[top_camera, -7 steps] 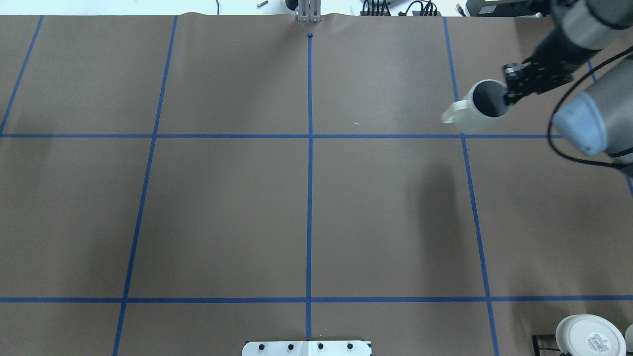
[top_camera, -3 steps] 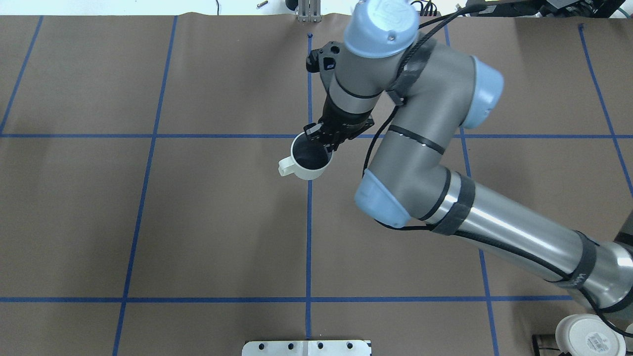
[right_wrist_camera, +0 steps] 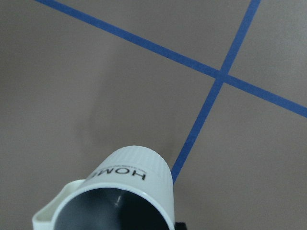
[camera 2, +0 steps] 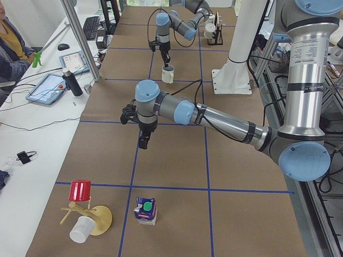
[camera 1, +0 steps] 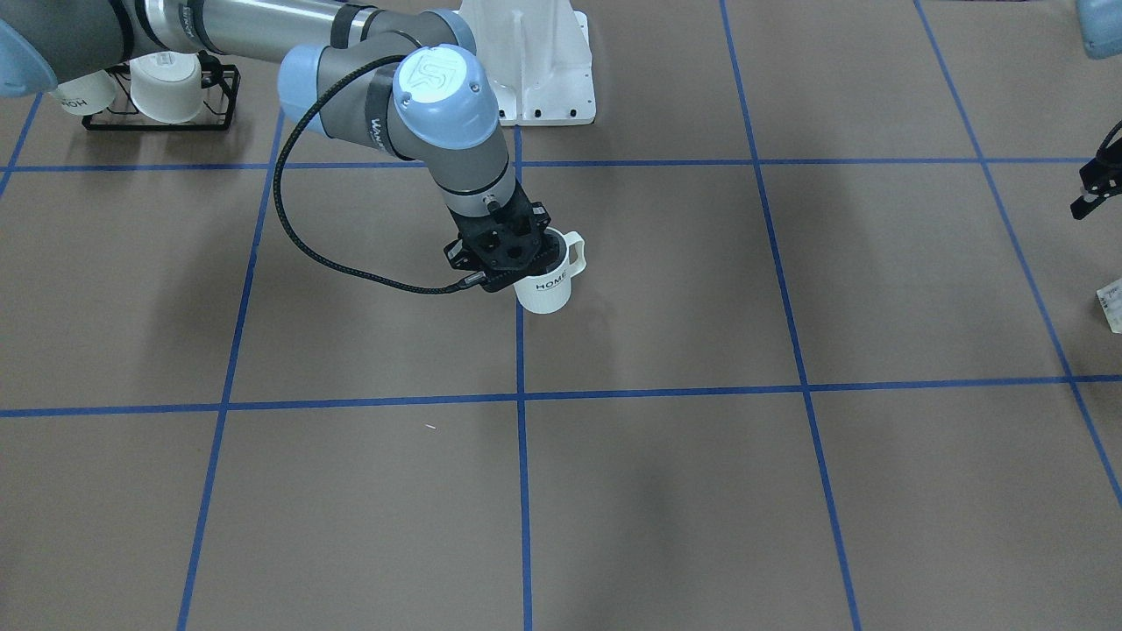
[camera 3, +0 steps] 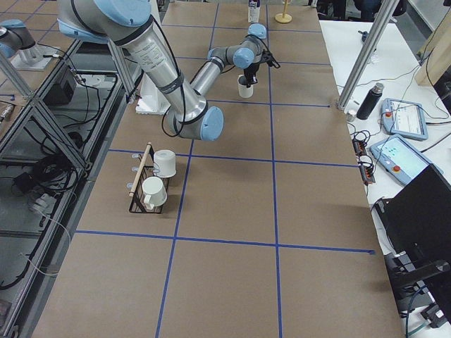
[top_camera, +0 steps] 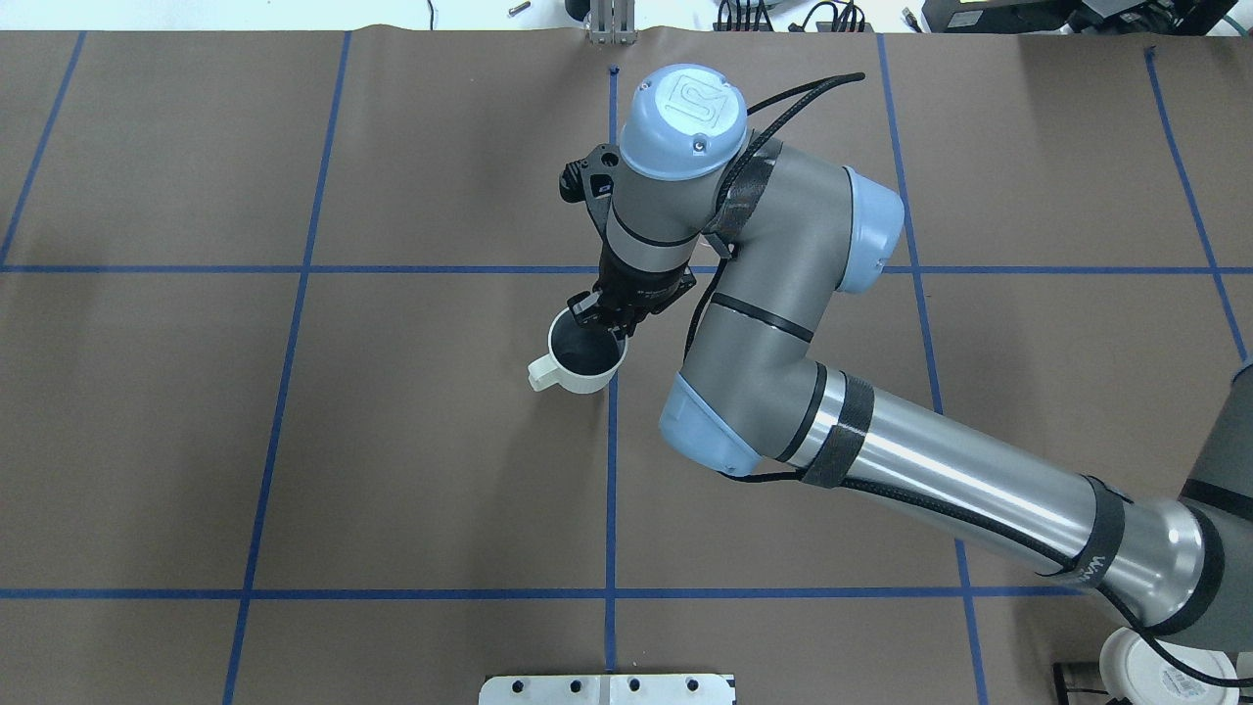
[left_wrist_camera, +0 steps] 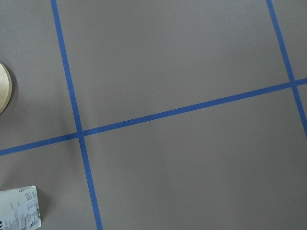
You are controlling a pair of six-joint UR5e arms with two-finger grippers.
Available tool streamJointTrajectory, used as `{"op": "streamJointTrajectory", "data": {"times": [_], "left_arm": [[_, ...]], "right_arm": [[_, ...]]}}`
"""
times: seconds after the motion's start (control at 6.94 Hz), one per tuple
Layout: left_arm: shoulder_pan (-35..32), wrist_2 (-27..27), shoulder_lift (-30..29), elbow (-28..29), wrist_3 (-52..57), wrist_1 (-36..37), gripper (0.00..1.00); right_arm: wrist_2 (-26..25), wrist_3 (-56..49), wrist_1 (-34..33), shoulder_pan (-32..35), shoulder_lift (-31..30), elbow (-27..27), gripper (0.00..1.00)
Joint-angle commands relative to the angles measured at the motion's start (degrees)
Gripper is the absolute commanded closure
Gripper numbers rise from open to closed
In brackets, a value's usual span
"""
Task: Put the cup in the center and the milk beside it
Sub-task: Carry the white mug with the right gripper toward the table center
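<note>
Lowering the cup (top_camera: 585, 360) straight and level onto the centre (top_camera: 612, 441) is my aim. Overhead, my right gripper (top_camera: 600, 321) pinches its rim. The front view shows the HOME lettering, but not whether the base touches. The left-side view shows the milk (camera 2: 145, 210), well apart, and my left gripper (camera 2: 142, 140); I cannot tell its state.

Even diffuse light; soft shadows on table (camera 1: 789, 526); near cup (right_wrist_camera: 129, 177) rim maybe defocused.

Cup (top_camera: 585, 362) mid bench (top_camera: 440, 441), by centre tape line (top_camera: 612, 470). Milk (camera 2: 145, 209) nr L end; cup stand (camera 2: 88, 217) beside it, L corner operators' side. Mug rack (camera 3: 144, 184) R corner, robot side.
</note>
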Motion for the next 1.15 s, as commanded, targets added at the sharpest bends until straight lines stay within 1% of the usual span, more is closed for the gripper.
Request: {"op": "streamJointTrajectory", "data": {"times": [0.0,0.14,0.29,0.43,0.58,0.72,0.86,1.01], "left_arm": [[0.0,0.7,0.6,0.6,0.9,-0.1,0.02],[-0.4,1.9,0.6,1.3,4.0,-0.1,0.02],[-1.5,5.4,0.8,3.4,11.0,0.2,0.02],[-2.7,5.9,0.9,6.5,13.6,0.0,0.02],[-7.0,5.6,0.4,8.6,14.1,0.6,0.02],[-10.1,5.5,-0.4,10.8,15.7,1.0,0.02],[-11.1,5.6,-0.6,13.4,17.1,1.2,0.02],[-12.6,5.3,-1.9,18.1,18.3,0.3,0.02]], "right_arm": [[1.7,-3.4,0.0,1.1,-0.5,-0.4,1.00],[3.4,-5.1,0.0,2.2,-2.0,-0.2,1.00],[3.5,-5.3,0.1,2.2,-2.9,0.2,1.00],[3.4,-5.3,0.1,2.2,-2.8,0.3,0.91],[3.1,-4.4,0.0,2.2,-2.7,0.8,0.02],[3.3,-4.4,0.0,2.5,-3.3,2.1,0.00],[3.3,-4.4,0.0,3.4,-3.5,3.3,0.00],[3.4,-4.5,0.0,4.6,-4.1,4.4,0.00]]}}
